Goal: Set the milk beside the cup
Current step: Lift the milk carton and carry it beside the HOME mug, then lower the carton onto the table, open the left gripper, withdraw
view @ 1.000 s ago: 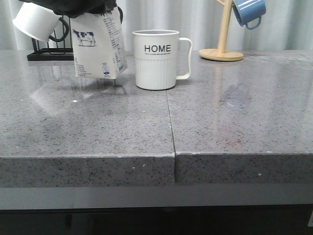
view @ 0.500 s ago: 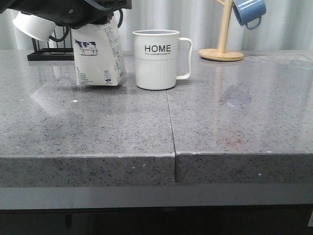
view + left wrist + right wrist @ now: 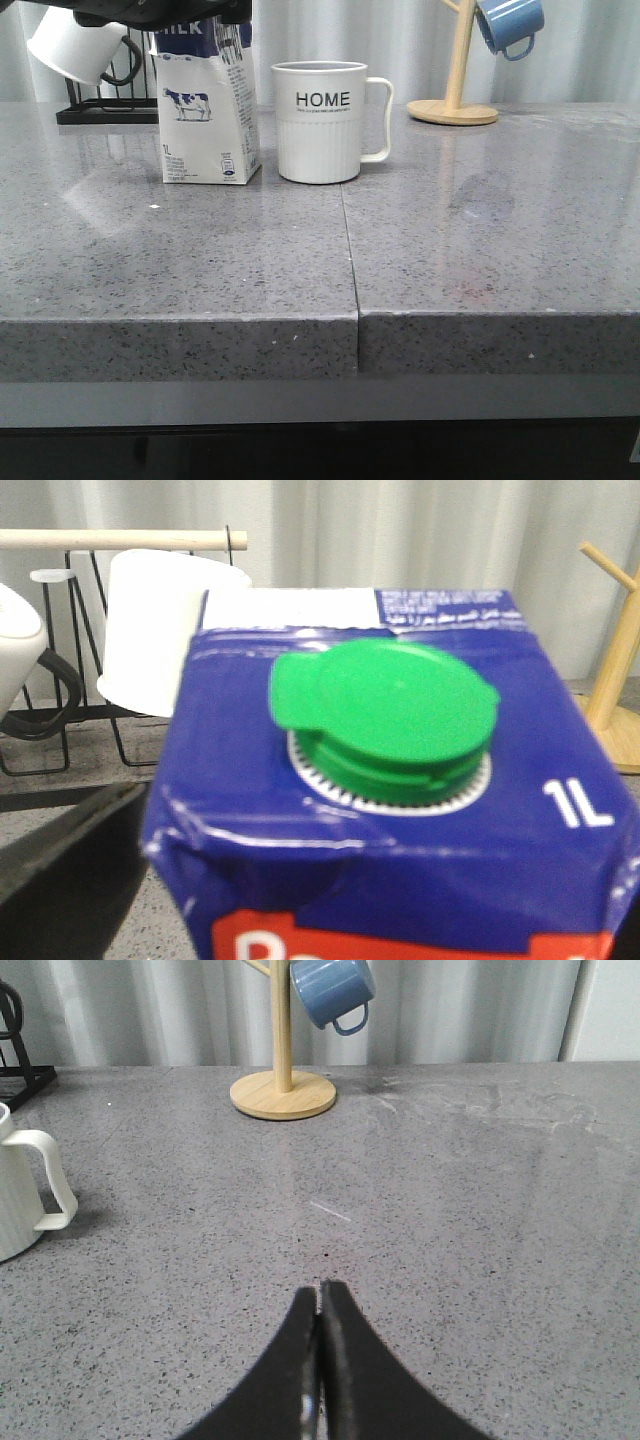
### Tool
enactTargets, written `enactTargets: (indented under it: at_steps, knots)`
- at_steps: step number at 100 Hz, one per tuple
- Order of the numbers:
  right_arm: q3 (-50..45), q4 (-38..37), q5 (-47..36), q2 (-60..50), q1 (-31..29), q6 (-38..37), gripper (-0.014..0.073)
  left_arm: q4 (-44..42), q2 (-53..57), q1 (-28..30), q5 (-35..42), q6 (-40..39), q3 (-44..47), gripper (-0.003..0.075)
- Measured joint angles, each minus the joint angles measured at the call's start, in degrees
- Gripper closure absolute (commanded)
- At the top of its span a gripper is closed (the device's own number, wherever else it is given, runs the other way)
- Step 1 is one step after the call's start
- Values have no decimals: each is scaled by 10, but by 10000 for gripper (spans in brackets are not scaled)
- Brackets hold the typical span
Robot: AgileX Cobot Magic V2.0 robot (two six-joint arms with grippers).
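One carton, the milk point(image 3: 208, 110), is standing upright toward the table's point(image 3: 300, 260) far-left edge, just beside the cup point(image 3: 318, 122). Your left gripper is opening. Be releasing straight, lifting vertically. Right gripper point(image 3: 318, 1305) is resting pinched together, empty.

Between my left fingers: milk point(image 3: 208, 115), white sides with a black-and-white cow, dark-blue top, green cap point(image 3: 385, 717), a red patch, perhaps a label. Beside it: white ribbed cup point(image 3: 320, 122), black "HOME". Ahead of my black right fingers point(image 3: 300, 1360): speckled grey counter point(image 3: 480, 1220), blue mug point(image 3: 332, 988).
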State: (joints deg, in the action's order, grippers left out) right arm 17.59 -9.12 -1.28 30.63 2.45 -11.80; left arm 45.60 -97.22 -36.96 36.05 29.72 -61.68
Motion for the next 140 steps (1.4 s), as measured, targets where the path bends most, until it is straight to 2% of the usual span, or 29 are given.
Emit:
enactTargets:
  at_steps: [28,43,97,115,123,140]
  knots:
    - [0,0,0,0,0,0,715,0,20,0,4,0,22,33]
    - [0,0,0,0,0,0,715,-3,42,-2,-18,0,40,34]
    - [0,0,0,0,0,0,715,-11,156,-22,-40,0,157,47]
    - [0,0,0,0,0,0,715,-52,224,31,-57,0,191,50]
    - [0,0,0,0,0,0,715,-92,252,66,-93,-14,197,50]
    - [0,0,0,0,0,0,715,-232,306,154,-182,-123,199,50]
